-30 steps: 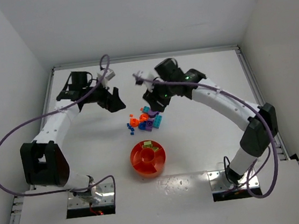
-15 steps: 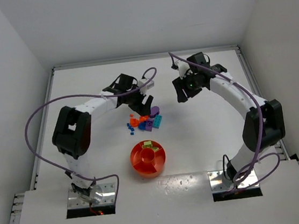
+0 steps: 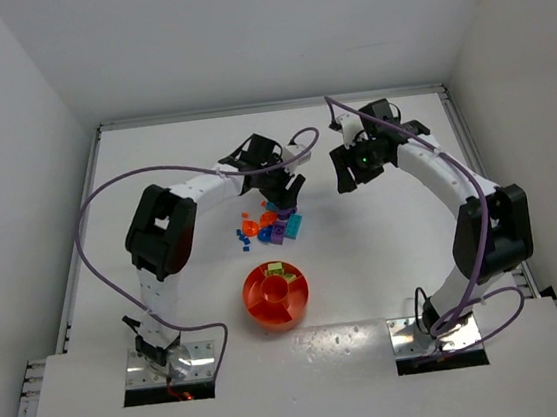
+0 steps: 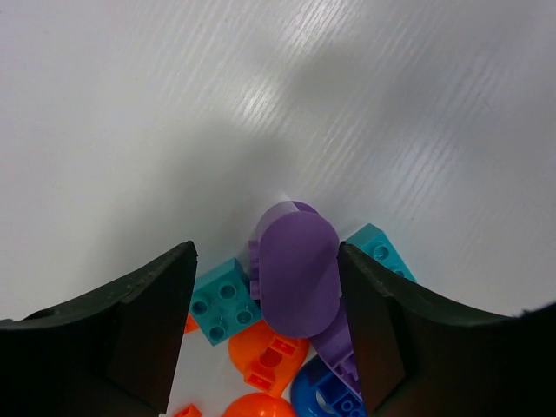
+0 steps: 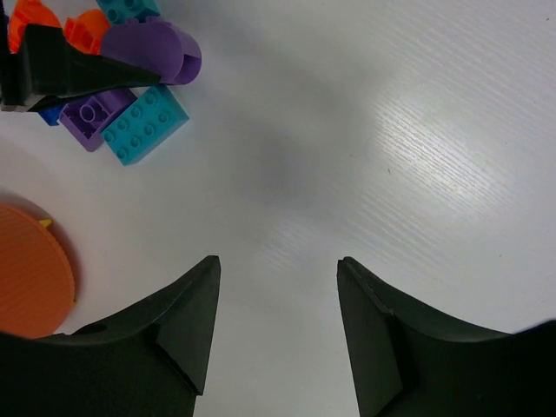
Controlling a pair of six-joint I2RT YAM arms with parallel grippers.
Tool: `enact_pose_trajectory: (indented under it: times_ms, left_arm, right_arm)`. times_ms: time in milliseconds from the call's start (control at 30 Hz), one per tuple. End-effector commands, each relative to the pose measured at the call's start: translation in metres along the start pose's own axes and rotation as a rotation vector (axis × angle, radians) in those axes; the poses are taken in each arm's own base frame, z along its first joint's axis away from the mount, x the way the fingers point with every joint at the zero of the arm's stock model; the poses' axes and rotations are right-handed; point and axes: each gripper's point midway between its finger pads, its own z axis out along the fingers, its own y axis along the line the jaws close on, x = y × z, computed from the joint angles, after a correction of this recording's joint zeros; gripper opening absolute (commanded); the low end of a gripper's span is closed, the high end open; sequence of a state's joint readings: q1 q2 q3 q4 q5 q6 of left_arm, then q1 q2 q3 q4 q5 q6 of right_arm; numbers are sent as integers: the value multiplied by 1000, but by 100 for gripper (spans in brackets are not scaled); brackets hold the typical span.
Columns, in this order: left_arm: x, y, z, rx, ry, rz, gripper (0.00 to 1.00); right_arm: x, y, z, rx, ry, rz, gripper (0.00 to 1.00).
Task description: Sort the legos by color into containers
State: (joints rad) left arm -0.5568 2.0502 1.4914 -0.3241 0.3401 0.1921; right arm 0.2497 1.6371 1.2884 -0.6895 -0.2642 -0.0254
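The legos (image 3: 273, 227) lie in a small pile mid-table: orange, teal, purple and blue bricks. My left gripper (image 3: 286, 200) is open and low over the pile's far end. In the left wrist view its jaws (image 4: 265, 250) straddle a rounded purple brick (image 4: 297, 274), with a teal brick (image 4: 224, 302), orange pieces (image 4: 265, 352) and a blue piece (image 4: 326, 395) below. My right gripper (image 3: 348, 178) is open and empty over bare table right of the pile (image 5: 278, 261). The round orange-red tray (image 3: 258, 293) sits nearer, with a yellow-green brick (image 3: 275, 268) in a far compartment.
The right wrist view shows the purple rounded brick (image 5: 161, 48), a teal brick (image 5: 143, 122), a purple brick (image 5: 94, 113), my left finger (image 5: 69, 69) and the tray's rim (image 5: 30, 278). White walls bound the table on three sides.
My left arm has swung right from the far left and come down onto the pile. My right gripper has pulled back from the pile to the right and now holds about still.
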Motion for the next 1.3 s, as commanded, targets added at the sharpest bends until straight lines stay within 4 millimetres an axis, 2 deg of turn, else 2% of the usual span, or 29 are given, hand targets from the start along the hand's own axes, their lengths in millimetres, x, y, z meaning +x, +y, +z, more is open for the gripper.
enact_pose_trajectory:
  times_ms: [0, 167, 200, 467, 600, 667, 833, 1133, 1267]
  left_arm:
    - [-7, 5, 4, -17, -10, 36, 71]
    - [5, 4, 10, -6, 26, 32, 68]
    - [0, 4, 9, 2, 15, 44, 68]
    - [7, -12, 14, 47, 43, 57, 68]
    - [2, -20, 12, 73, 28, 66, 70]
    - [-2, -20, 9, 71, 20, 70, 71]
    - [5, -21, 9, 76, 38, 72, 71]
    - [14, -22, 11, 82, 55, 84, 55]
    - [16, -23, 10, 85, 63, 90, 39]
  right_arm:
    - [-7, 0, -8, -14, -40, 5, 57]
    - [-6, -2, -6, -20, -35, 16, 57]
    - [-6, -2, -6, -20, -35, 16, 57]
    - [-3, -1, -4, -30, -28, 18, 57]
    - [1, -1, -3, -32, -20, 12, 58]
    - [1, -1, -3, -32, -20, 12, 58]
    - [4, 1, -1, -42, -13, 15, 58]
    - [4, 1, -1, -42, -13, 15, 58]
    - [6, 0, 1, -44, -4, 18, 58]
